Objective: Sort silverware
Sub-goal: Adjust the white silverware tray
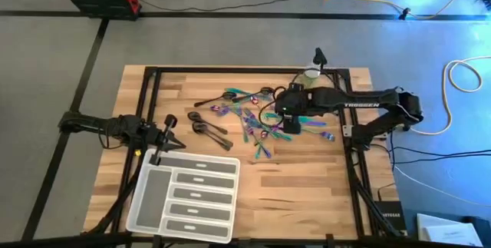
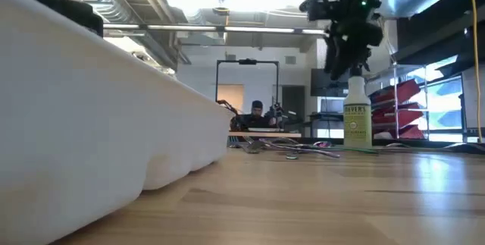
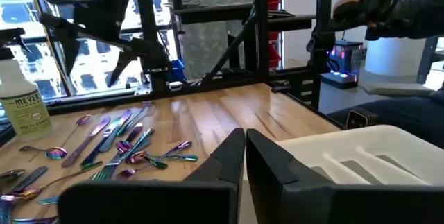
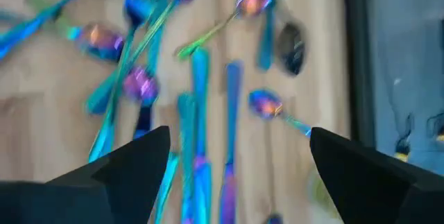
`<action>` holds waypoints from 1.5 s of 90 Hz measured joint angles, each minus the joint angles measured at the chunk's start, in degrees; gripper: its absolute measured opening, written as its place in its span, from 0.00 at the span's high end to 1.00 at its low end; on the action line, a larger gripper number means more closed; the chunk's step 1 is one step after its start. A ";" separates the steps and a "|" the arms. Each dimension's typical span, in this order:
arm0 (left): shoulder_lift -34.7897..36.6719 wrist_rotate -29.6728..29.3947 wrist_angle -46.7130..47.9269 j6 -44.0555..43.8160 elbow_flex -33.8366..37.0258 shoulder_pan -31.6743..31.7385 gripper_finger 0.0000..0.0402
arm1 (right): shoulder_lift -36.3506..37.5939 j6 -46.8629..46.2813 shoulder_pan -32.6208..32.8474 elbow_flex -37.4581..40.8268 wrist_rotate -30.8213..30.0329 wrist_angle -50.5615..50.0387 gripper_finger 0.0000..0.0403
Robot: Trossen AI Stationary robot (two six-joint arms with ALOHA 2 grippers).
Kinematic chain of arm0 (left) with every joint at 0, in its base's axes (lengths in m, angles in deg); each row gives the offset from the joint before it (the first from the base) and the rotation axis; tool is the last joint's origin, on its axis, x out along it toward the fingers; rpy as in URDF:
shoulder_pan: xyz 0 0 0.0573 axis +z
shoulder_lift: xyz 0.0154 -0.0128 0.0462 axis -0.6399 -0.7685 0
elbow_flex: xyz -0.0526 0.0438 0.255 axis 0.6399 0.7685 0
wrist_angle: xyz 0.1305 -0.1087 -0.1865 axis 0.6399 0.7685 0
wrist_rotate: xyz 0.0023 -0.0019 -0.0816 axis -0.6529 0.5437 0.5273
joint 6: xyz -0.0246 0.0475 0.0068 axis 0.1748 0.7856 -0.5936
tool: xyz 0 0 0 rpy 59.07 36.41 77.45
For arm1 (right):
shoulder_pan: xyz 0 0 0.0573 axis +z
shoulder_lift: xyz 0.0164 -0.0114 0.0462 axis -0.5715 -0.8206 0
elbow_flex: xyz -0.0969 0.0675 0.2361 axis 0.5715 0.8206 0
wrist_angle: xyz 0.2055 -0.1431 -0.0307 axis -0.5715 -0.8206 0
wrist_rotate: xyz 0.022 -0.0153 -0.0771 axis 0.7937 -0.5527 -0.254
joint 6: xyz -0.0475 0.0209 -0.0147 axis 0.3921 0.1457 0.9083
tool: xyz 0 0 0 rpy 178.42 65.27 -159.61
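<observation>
Many pieces of silverware [image 1: 257, 121] lie loose in a heap beyond the far right corner of the white tray [image 1: 184, 194], none in its compartments yet, so we judge sorting has barely begun. We have the right gripper [image 1: 292, 125] above that heap, well apart from the tray, fingers spread wide and empty, likely choosing a piece. Our left gripper [image 1: 170, 130] waits closed at the tray's far edge. Past the heap, the spray bottle [image 3: 21, 106] reads "MEYER'S"; the right arm reads "TROSSEN".
</observation>
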 joint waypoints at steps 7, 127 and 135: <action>0.00 0.00 0.00 0.00 0.02 0.01 1.00 | -0.87 -1.17 0.03 0.02 2.99 -1.78 0.18; 0.00 0.00 0.00 -0.01 0.01 0.00 1.00 | -21.41 -31.41 11.32 4.81 -3.08 37.64 0.40; 0.00 0.00 0.00 -0.01 0.01 0.01 1.00 | -21.41 -31.21 12.06 4.81 -2.07 39.22 0.42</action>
